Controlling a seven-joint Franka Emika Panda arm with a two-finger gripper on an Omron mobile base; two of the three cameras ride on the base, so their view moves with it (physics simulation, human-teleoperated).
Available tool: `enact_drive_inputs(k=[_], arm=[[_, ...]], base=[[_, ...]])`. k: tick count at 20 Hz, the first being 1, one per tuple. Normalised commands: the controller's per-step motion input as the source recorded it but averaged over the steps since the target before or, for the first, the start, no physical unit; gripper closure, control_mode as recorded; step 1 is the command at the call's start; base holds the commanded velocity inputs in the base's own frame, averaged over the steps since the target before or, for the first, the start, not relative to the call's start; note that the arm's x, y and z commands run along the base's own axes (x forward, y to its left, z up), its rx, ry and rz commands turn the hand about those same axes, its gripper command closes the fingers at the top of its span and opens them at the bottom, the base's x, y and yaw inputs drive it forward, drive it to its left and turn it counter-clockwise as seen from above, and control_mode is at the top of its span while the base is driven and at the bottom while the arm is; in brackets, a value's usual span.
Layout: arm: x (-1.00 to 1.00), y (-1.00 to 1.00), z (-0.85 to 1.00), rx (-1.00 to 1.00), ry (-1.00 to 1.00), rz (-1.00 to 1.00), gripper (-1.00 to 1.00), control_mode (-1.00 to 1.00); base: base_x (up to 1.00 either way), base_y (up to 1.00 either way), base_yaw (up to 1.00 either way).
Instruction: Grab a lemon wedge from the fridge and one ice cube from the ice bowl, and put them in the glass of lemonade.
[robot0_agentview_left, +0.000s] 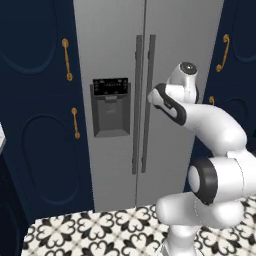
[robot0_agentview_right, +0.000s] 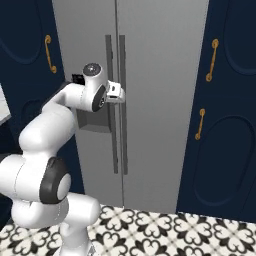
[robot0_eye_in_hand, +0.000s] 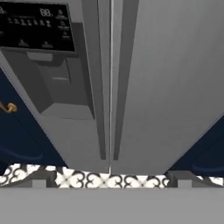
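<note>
The fridge (robot0_agentview_left: 120, 105) is seen straight ahead of the claw, both grey doors shut. The claw (robot0_agentview_right: 121, 94) is held up at about the height of the dispenser panel (robot0_agentview_left: 111, 106), just in front of the two long vertical handles (robot0_agentview_right: 115, 100) where the doors meet. Whether the claw touches a handle cannot be told; in the right base view it appears just beside the left-door handle.

In the hand view the door seam runs nearly down the middle, with the left-door handle (robot0_eye_in_hand: 97, 78) on one side of it and the right-door handle (robot0_eye_in_hand: 124, 74) on the other; the black dispenser panel (robot0_eye_in_hand: 37, 26) lies up and to the left of the claw's line of sight. The patterned floor tiles (robot0_eye_in_hand: 100, 179) are seen below the door bottoms.

The fingers are spread fully apart; nothing is held between them.

Navy cabinets (robot0_agentview_left: 37, 125) with gold handles (robot0_agentview_left: 67, 60) flank the fridge on either side of the claw.

The arm (robot0_agentview_left: 210, 130) is bent at the elbow, with the forearm reaching toward the doors.
</note>
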Motion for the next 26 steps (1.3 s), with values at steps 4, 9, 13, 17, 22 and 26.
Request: enact_drive_inputs(k=[4, 9, 13, 17, 22, 26], arm=[[0.58, 0.01, -0.22, -0.01, 0.00, 0.00, -1.00, -1.00], [0.66, 0.03, -0.25, -0.03, 0.00, 0.00, -1.00, -1.00], [0.63, -0.02, -0.16, -0.01, 0.00, 0.00, -1.00, -1.00], [0.17, -0.15, -0.10, 0.00, 0.00, 0.00, -1.00, -1.00], [0.39, -0.01, -0.20, 0.00, 0.00, 0.00, -1.00, -1.00], [0.66, 0.00, -0.36, 0.00, 0.00, 0.00, -1.00, -1.00]], base=[[0.00, 0.00, 0.00], [0.00, 0.00, 0.00], [0.00, 0.00, 0.00], [0.00, 0.00, 0.00], [0.00, 0.00, 0.00], [0.00, 0.00, 0.00]])
